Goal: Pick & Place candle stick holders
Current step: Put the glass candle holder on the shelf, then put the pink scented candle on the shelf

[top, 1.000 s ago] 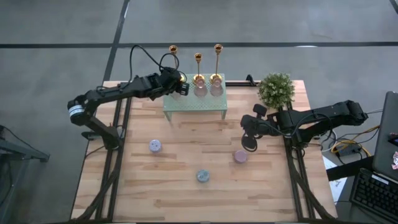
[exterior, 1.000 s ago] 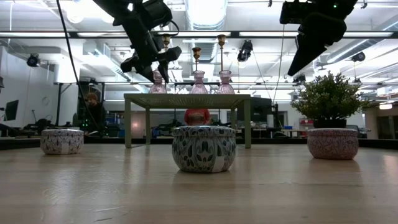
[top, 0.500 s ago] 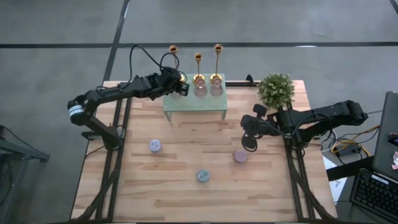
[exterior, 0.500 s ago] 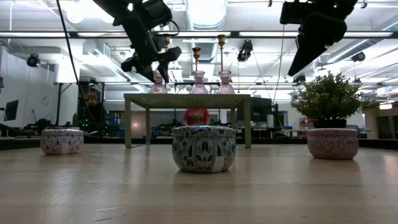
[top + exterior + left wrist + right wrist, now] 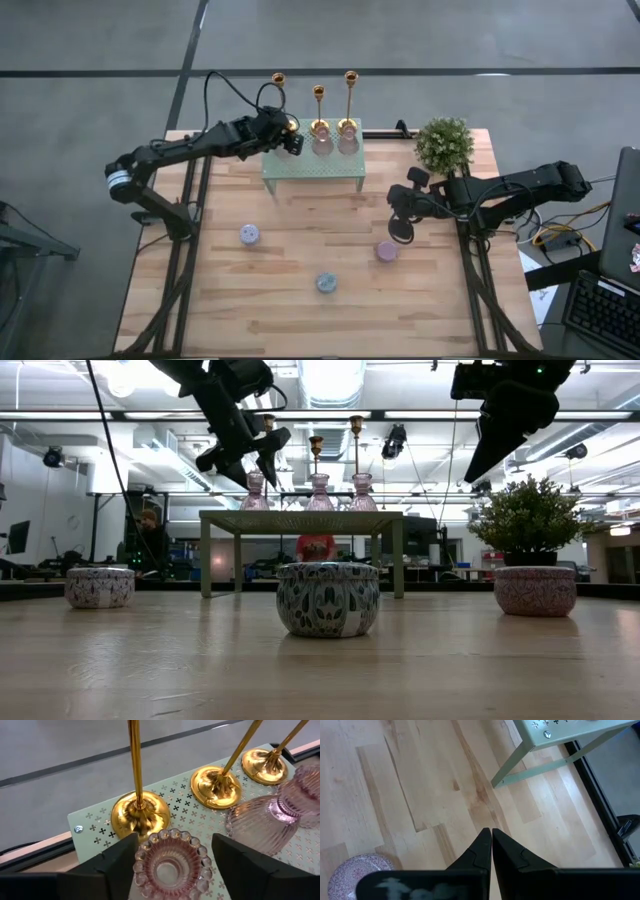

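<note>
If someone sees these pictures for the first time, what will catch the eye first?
Three gold candlesticks stand in a row on the green stand at the far edge of the table, with pink glass holders in front of them. The left gripper sits around the leftmost glass holder, jaws apart.

Pale green stand crowded w/ gold candlesticks and pink glass holders, gaps apparently narrow; wooden table mostly open betw. tins.

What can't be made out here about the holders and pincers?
- Gold candlestick tops: cut off by the left wrist view's upper edge.
- Left pincer around the pink glass holder: contact unclear.
- Pink tin: cut off by the right wrist view's edge.
</note>
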